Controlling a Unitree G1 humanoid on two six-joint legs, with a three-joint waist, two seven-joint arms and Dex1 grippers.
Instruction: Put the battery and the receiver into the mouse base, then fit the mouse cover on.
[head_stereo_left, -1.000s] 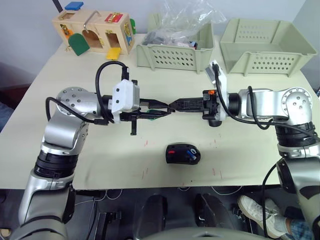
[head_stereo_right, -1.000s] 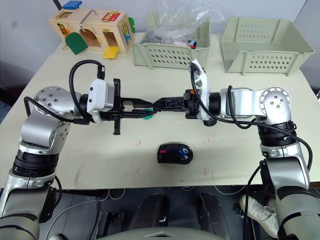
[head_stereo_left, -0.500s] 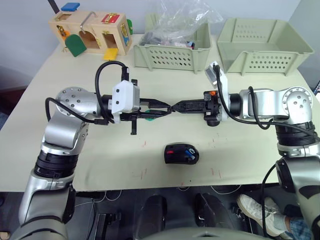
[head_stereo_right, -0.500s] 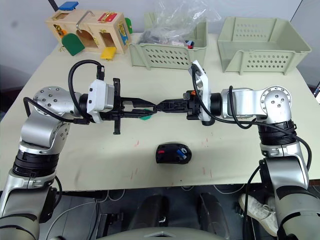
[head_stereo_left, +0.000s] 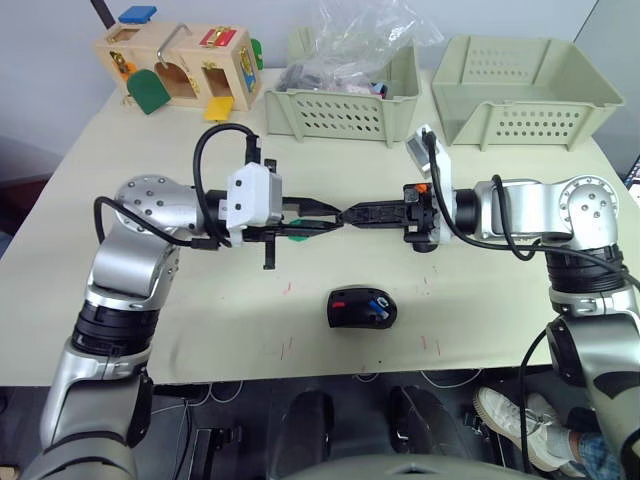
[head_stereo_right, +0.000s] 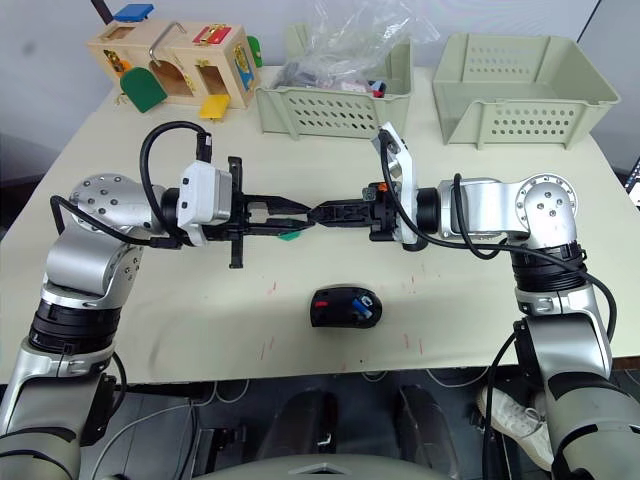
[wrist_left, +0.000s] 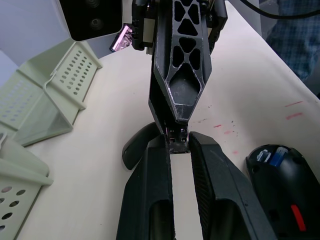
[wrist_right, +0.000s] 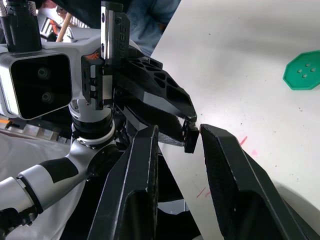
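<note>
The black mouse base (head_stereo_left: 352, 314) lies on the table near the front edge. Its hollow shows a red patch, and the blue battery (head_stereo_left: 381, 303) lies in it. My two grippers meet tip to tip above the table's middle. My left gripper (head_stereo_left: 337, 217) is shut on the receiver (wrist_left: 178, 142), a tiny dark piece pinched between its tips. My right gripper (head_stereo_left: 348, 213) stands open around that same piece. One right finger (wrist_right: 220, 165) touches it and the other stays apart from it. The mouse cover lies on the table, partly hidden beneath my right gripper.
A green disc (head_stereo_left: 295, 237) lies on the table under my left gripper. Along the back edge stand a wooden latch box (head_stereo_left: 185, 65), a crate holding a plastic bag (head_stereo_left: 345, 115), and an empty crate (head_stereo_left: 520, 110).
The view has shifted slightly. Both grippers stay tip to tip in the same place above the table, and the mouse base has not moved.
</note>
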